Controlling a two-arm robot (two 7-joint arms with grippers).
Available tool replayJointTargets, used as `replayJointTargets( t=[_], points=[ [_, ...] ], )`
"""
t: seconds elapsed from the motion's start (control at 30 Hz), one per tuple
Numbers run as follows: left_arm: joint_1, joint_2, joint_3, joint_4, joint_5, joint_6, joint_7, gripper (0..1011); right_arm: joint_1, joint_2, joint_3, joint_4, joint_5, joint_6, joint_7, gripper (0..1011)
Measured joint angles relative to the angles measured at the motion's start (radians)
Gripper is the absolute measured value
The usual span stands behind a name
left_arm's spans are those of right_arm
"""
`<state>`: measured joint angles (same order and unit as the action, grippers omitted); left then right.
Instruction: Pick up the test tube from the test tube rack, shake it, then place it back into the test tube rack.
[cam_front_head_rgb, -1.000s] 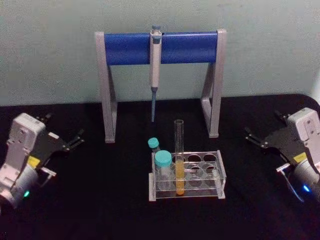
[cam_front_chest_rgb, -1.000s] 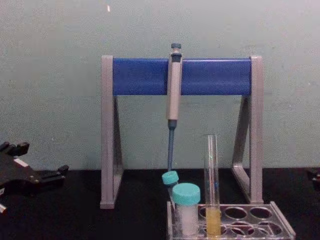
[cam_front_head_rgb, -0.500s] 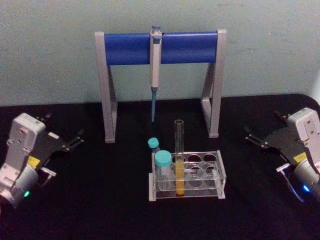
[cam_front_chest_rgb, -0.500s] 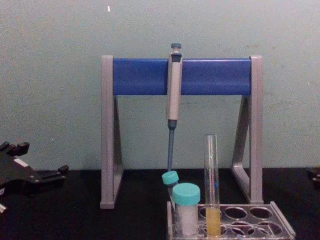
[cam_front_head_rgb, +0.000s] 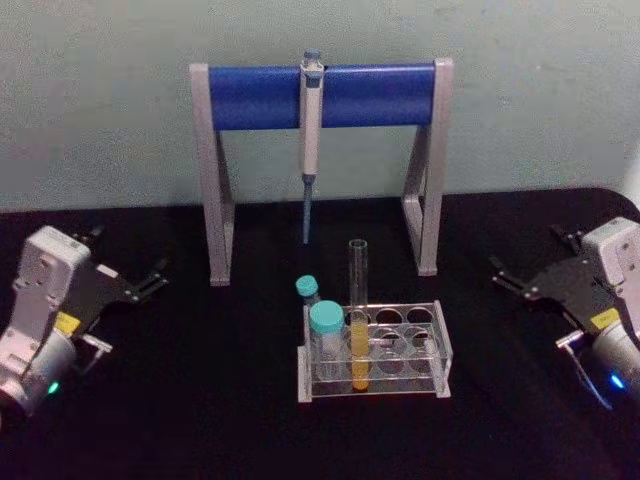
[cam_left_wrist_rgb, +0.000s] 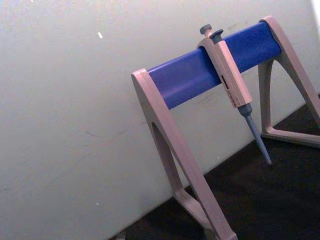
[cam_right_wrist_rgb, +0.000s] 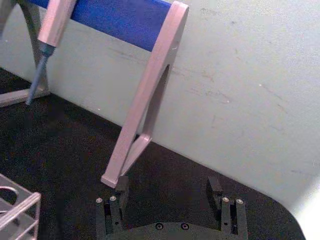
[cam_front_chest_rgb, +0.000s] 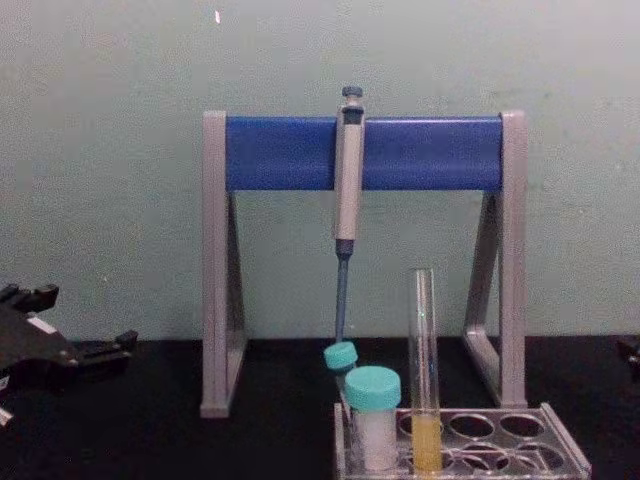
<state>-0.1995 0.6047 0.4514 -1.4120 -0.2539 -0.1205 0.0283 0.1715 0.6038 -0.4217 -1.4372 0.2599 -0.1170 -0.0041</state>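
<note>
The test tube (cam_front_head_rgb: 358, 318) stands upright in the front row of the clear test tube rack (cam_front_head_rgb: 441, 346) at the table's centre, with yellow liquid in its lower part. The chest view shows the test tube (cam_front_chest_rgb: 424, 372) rising well above the rack (cam_front_chest_rgb: 563, 441). My left gripper (cam_front_head_rgb: 133, 256) rests open at the far left of the table, far from the rack, and shows at the chest view's edge as left gripper (cam_front_chest_rgb: 78, 322). My right gripper (cam_front_head_rgb: 524, 251) sits open at the far right, its fingers (cam_right_wrist_rgb: 120, 184) apart with nothing between them.
Two teal-capped vials (cam_front_head_rgb: 325, 322) stand in the rack's left end, right beside the tube. Behind the rack is a grey-and-blue pipette stand (cam_front_head_rgb: 320, 95) with a grey pipette (cam_front_head_rgb: 310, 140) hanging from it. The wall lies close behind the stand.
My right arm has drifted slightly to the right. The tube, the rack and my left arm stand as before.
</note>
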Motion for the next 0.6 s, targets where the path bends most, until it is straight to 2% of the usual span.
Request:
replayJointTargets(
  t=[0.17,0.4,0.6],
  points=[
    [0.0,0.0,0.0,0.0,0.0,0.0,0.0,1001,-0.037,0.009,0.021,-0.044,0.028,0.011,0.027,1000],
    [0.0,0.0,0.0,0.0,0.0,0.0,0.0,1001,-0.1,0.019,0.048,-0.129,0.108,0.03,0.111,1000],
    [0.0,0.0,0.0,0.0,0.0,0.0,0.0,1001,-0.13,0.016,0.058,-0.181,0.165,0.052,0.181,1000]
  ],
)
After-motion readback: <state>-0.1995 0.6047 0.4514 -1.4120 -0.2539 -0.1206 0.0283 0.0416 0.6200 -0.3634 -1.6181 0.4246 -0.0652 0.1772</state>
